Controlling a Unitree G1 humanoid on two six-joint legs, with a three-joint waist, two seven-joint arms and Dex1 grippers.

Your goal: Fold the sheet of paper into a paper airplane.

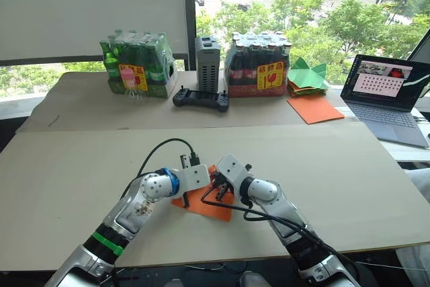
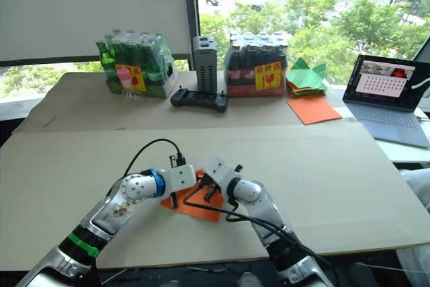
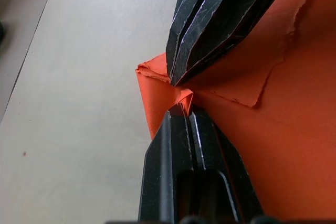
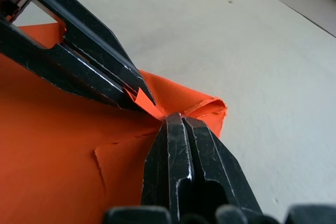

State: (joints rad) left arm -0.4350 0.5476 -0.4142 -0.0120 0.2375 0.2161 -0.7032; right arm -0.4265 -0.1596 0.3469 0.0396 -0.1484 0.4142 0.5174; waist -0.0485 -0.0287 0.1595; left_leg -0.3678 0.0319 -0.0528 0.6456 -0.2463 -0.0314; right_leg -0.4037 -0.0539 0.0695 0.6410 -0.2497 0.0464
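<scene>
The sheet of paper [image 1: 205, 206] is bright orange, creased and partly folded, and lies flat on the tan table near the front edge. My left gripper [image 1: 185, 199] comes in from the left. It is shut, with a small raised flap at the sheet's corner [image 3: 157, 85] pinched at its tips [image 3: 181, 109]. My right gripper [image 1: 220, 195] comes in from the right and is shut, its tips [image 4: 173, 119] pressed to the same folded corner [image 4: 207, 106]. The two grippers' tips almost touch. An inner layer has a ragged edge [image 3: 265, 85].
At the back stand a pack of green bottles [image 1: 138, 65], a grey box [image 1: 207, 64], a pack of dark bottles [image 1: 259, 65] and a black controller [image 1: 200, 100]. Green paper shapes [image 1: 308, 75] and a smooth orange sheet [image 1: 314, 109] lie back right, beside a laptop [image 1: 390, 95].
</scene>
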